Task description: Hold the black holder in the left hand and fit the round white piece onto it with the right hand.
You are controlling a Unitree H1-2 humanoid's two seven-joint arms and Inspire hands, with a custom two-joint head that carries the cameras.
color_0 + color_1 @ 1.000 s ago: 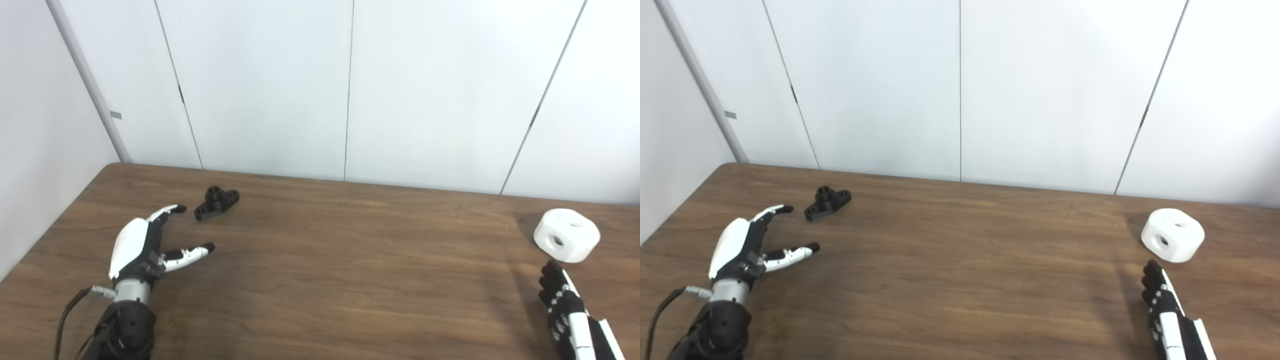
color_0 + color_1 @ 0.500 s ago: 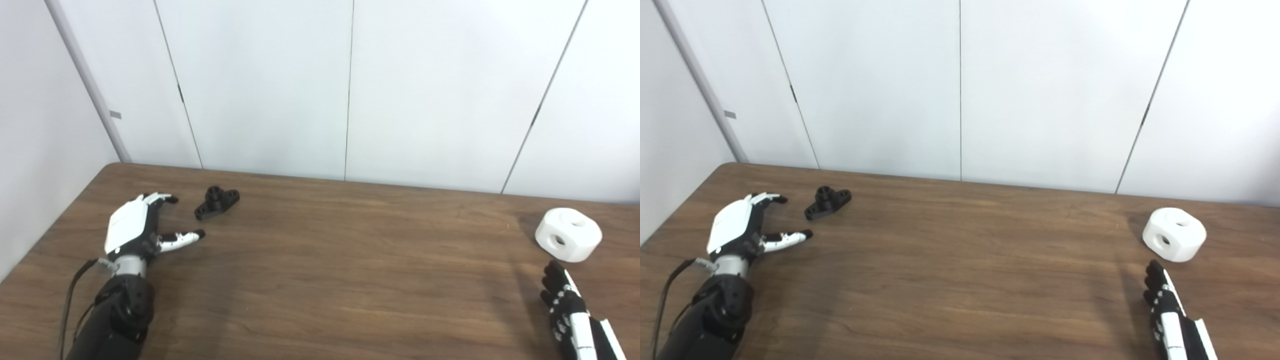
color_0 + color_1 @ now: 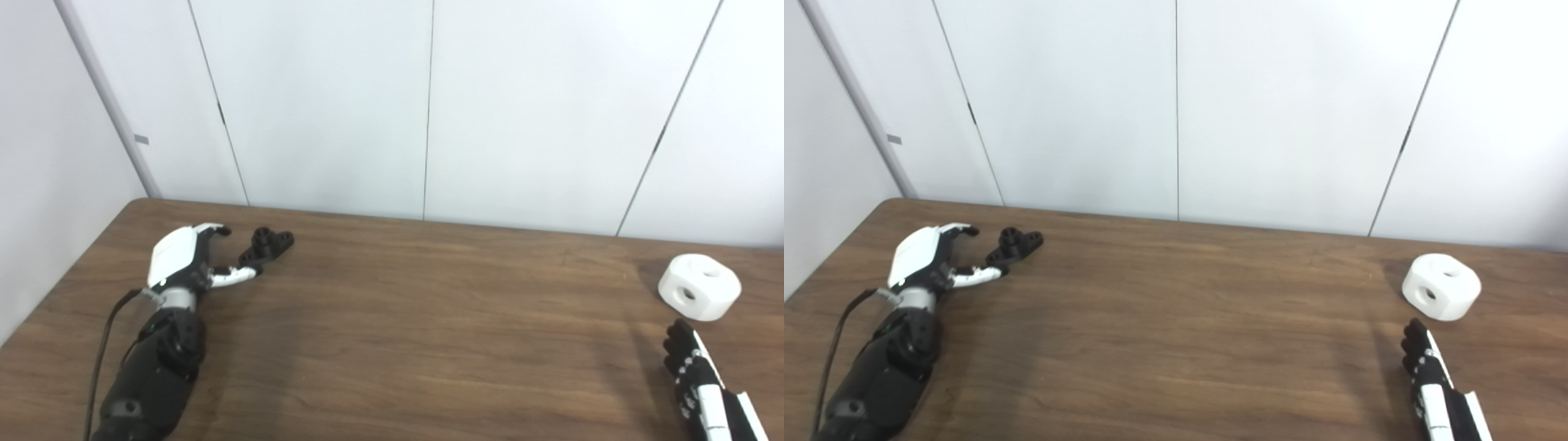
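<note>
Since the earlier frames the left hand has moved forward to the black holder on the table, fingers spread, thumb tip at its near end. It should close only when the holder is between thumb and fingers. The right hand waits near the round white piece, holding nothing
</note>
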